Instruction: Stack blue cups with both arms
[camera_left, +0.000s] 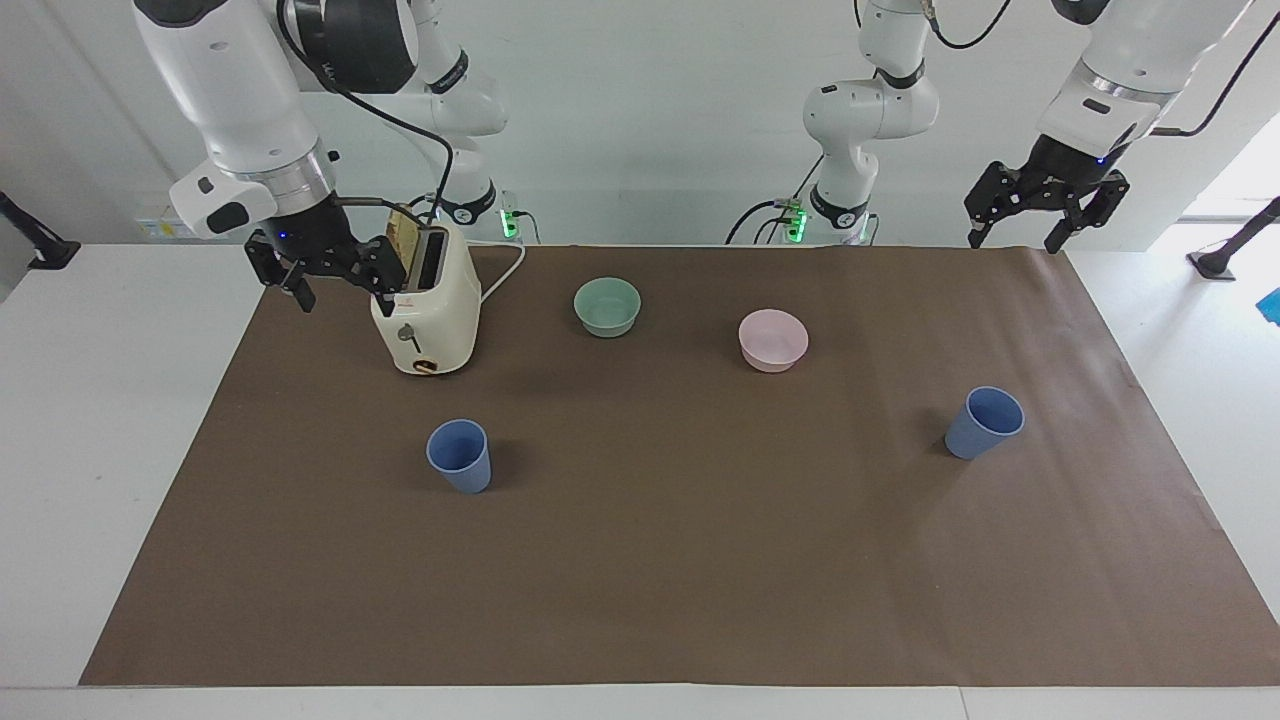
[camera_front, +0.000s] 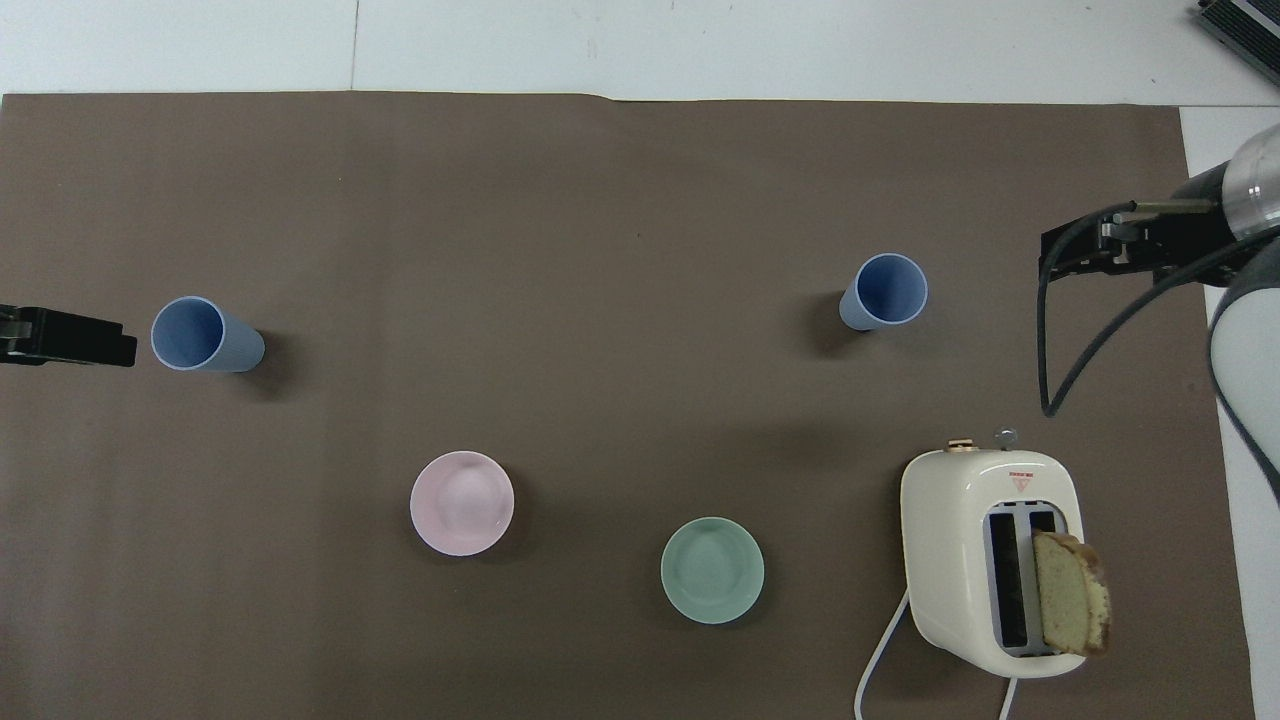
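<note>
While both blue cups stand upright and untouched on the brown mat, the step in hand is judged to be the first reach, one arm to each cup. The right gripper is held in the air farther from the robots than the toaster, about midway along the mat's edge at the right arm's end, its fingers spread and nothing grasped; the left gripper is raised over the matching edge at the left arm's end, likewise spread and empty. The cup at the right arm's end stands farther from the robots than the toaster, well in from the mat's edge; the cup at the left arm's end stands close to that end's edge. Each cup would best be approached from the side and gripped across its tapered wall below the rim, squarely, since a light tumbler is likely to tip if it is nudged first. One cup should be kept low and steady while the other is brought over it and lowered straight in, rim level. The right arm's path should be kept clear of the toaster and the bread slice that stands in its slot. The green bowl and the pink bowl lie between the cups, nearer the robots, and need not be disturbed. The mat is laid on a white table; a pale wall and two smaller white arms are seen at the robots' edge.
</note>
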